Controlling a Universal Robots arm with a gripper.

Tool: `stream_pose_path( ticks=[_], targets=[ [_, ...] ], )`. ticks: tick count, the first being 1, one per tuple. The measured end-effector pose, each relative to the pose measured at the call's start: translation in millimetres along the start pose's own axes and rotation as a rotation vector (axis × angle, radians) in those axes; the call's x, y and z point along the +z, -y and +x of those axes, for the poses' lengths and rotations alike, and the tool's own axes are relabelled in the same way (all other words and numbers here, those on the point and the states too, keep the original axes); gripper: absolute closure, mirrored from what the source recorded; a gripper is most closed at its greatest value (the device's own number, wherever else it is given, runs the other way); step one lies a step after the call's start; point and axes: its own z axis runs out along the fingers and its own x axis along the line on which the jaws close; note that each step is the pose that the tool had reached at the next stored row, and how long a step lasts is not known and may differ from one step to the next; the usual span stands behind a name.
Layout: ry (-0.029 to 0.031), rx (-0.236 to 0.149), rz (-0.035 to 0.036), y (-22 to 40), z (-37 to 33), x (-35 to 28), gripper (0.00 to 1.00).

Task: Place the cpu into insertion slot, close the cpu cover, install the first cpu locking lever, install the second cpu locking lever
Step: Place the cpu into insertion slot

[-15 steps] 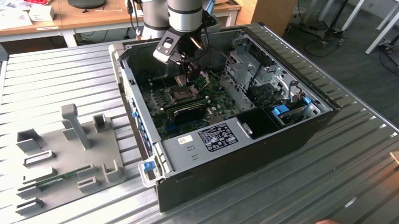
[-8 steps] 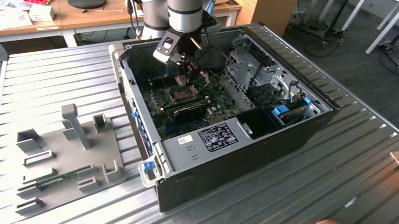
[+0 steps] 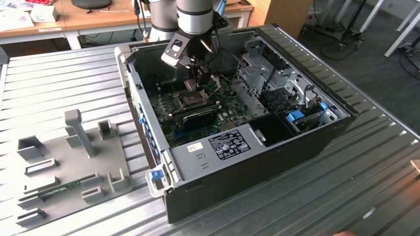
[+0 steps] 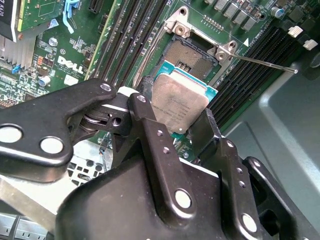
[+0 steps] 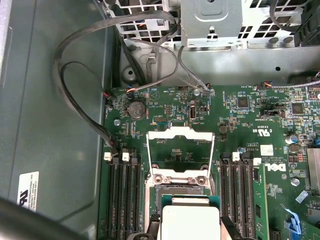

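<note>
Silver-grey cpu [image 4: 182, 97]: pinched by two opposite edges in my pincer [image 4: 172, 111], metal top towards the camera — not seated.
Pincer: pressed onto the cpu's sides, reaching down inside the open case [image 3: 315, 142] that stands on the ribbed metal counter [image 3: 66, 83].
Slot [image 4: 192, 55]: open, its dark contact field bare. The cpu hangs over its near part and looks off-centre in the second wrist view. I cannot tell whether it touches the rim.
Cover [image 5: 180, 134]: swung up and back from the slot, the green board [image 5: 240, 130] showing through its window.
Lever [image 4: 265, 63]: a thin rod sticking out from one slot corner, unlatched.
Stage, as I judge it: lining up and lowering, with the cpu not yet in.
Risk — alignment: if I go down off-centre or skewed, an edge could land on the contacts and bend them.
Risk, tilt: a chip not level in my grip would meet the slot corner-first and jam.
Risk, cover: a knock from my pincer could tip it onto the cpu.
</note>
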Motion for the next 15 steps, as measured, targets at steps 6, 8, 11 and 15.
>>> stream_pose_path(
  ticks=[6, 8, 11, 15],
  targets=[
    [-0.0001, 0.0, 0.0, 0.0, 0.0, 0.5, 0.46],
    [-0.0005, 0.0, -0.0003, 0.1, 0.0, 1.3, 0.46],
    [-0.0002, 0.0, -0.0001, 0.3, -0.1, 2.8, 0.46],
    [0.0, 0.0, 0.0, 0.7, -0.2, 7.2, 0.46]
  ],
)
